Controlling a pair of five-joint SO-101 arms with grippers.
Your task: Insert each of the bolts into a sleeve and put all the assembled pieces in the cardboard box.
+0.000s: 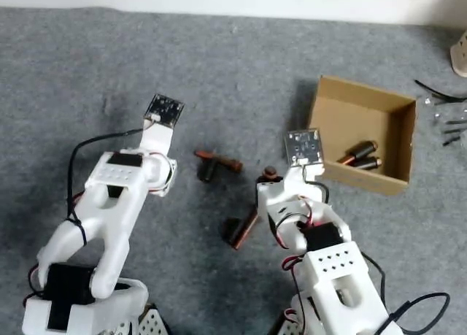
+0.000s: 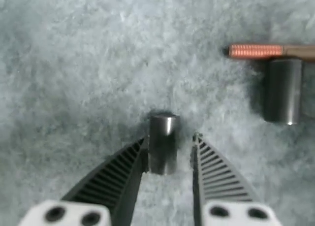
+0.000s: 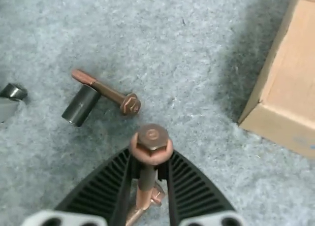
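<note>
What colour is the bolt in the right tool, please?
Copper bolt; best in right wrist view.

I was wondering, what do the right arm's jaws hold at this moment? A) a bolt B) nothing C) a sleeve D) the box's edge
A: the right wrist view shows the jaws closed on a copper bolt, gripping its shank just behind the head.

The tabletop (image 1: pixel 241 65) is covered in a grey, felt-like mat. An open brown cardboard box (image 1: pixel 400 112) sits on it towards the right. Near the middle lies a copper-coloured threaded metal bolt (image 1: pixel 219 160), with a short dark cylindrical metal sleeve (image 1: pixel 208 171) touching its shank. Closer to the arms, a second copper bolt (image 1: pixel 248 222) lies just beside a second dark sleeve (image 1: pixel 233 233). Thin black strips (image 1: pixel 441 95) lie at the right edge.
</note>
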